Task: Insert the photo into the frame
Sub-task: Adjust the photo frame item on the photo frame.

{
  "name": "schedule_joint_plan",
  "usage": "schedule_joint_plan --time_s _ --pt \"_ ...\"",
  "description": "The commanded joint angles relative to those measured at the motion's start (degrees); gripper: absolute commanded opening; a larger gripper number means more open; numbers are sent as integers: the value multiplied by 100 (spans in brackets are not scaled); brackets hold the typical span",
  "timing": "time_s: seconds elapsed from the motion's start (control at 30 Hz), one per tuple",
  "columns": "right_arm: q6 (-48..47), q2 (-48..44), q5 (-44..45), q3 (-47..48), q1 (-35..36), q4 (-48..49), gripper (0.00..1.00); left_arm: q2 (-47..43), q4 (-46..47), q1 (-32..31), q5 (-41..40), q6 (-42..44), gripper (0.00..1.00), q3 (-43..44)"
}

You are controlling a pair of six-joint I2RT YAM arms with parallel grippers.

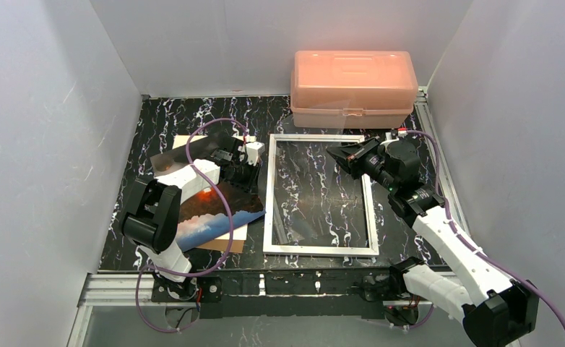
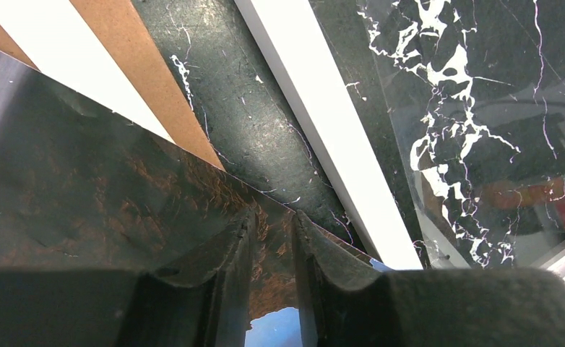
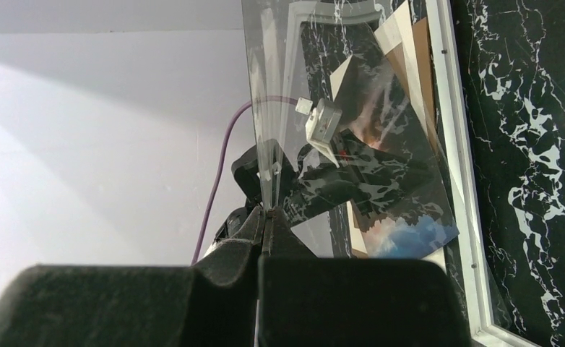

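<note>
The photo (image 1: pixel 214 210) lies on the black marble table (image 1: pixel 308 119), left of the white frame (image 1: pixel 319 251), its right corner reaching the frame's left side. It rests on a brown backing board (image 2: pixel 146 72) and a white sheet (image 2: pixel 48 50), both of which stick out past its edges. Its right corner is slightly lifted: the left gripper (image 2: pixel 272 242) is closed to a narrow gap on that edge, both fingers (image 2: pixel 229 275) over the dark cloud print (the blue-white part of the print shows between them, low in the wrist view).

The frame lies flat in the middle of the table, its long sides running away from the arms. The right gripper (image 3: pixel 265 217) is closed tight on the edge of the clear pane (image 3: pixel 352 144), which is tilted up over the frame's far right corner; the photo and the left gripper show through the glass. A pink plastic box (image 1: pixel 353 87) stands against the back wall, just beyond the frame.
</note>
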Motion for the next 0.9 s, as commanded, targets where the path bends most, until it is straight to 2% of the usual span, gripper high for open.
schedule_joint_plan --time_s 0.0,0.2,0.87 --pt "128 17 144 376 129 411 1 -5 -103 101 -24 -3 28 -22" --pt "92 176 174 518 224 454 1 36 -145 212 1 -221 32 24" --pt "481 30 334 411 368 492 1 71 -72 249 70 -196 29 -72"
